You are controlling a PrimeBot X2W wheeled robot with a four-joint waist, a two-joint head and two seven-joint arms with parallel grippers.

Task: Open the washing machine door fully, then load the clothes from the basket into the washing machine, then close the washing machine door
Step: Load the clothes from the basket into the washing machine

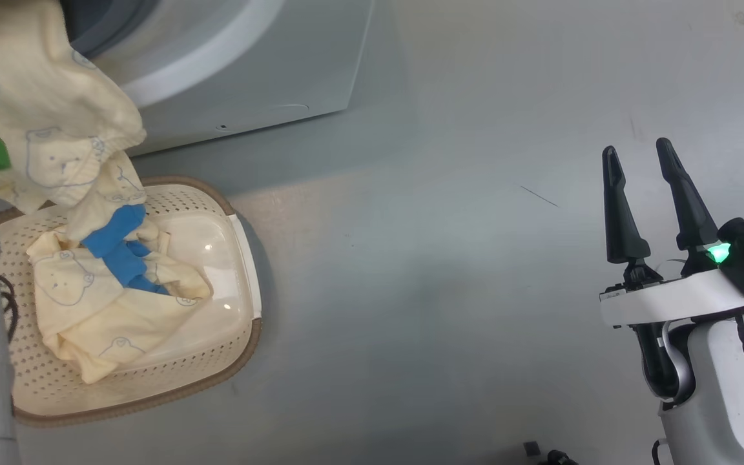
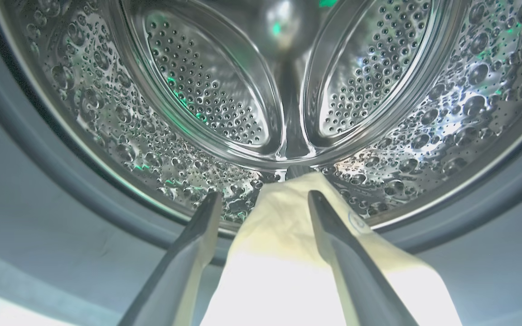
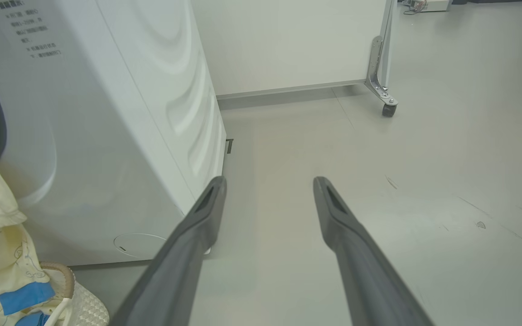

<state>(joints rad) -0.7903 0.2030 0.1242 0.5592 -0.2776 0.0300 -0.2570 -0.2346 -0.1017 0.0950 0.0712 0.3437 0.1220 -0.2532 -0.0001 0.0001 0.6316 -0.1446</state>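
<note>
Here's the garment right at the lower lip of the drum. Only its tip lies over the steel edge, and the rest hangs back out across the grey gasket. The left claw has its fingers spread wide, with the cloth lying loose between them and draped against one finger, nothing pinching it.

From the head camera, that pale fabric trails down from the mouth of the washing machine towards the basket, and its lower end meets the pile of clothes in there.

That's the danger. Most of the weight looks to be outside the drum, so it may well slide back out into the basket or onto the floor. It could also snag on a finger as the arm backs away and get dragged out. And any tail left across the gasket would jam the door later.

The right claw hovers over bare floor, fingers wide apart, well away from the basket and holding nothing.
</note>
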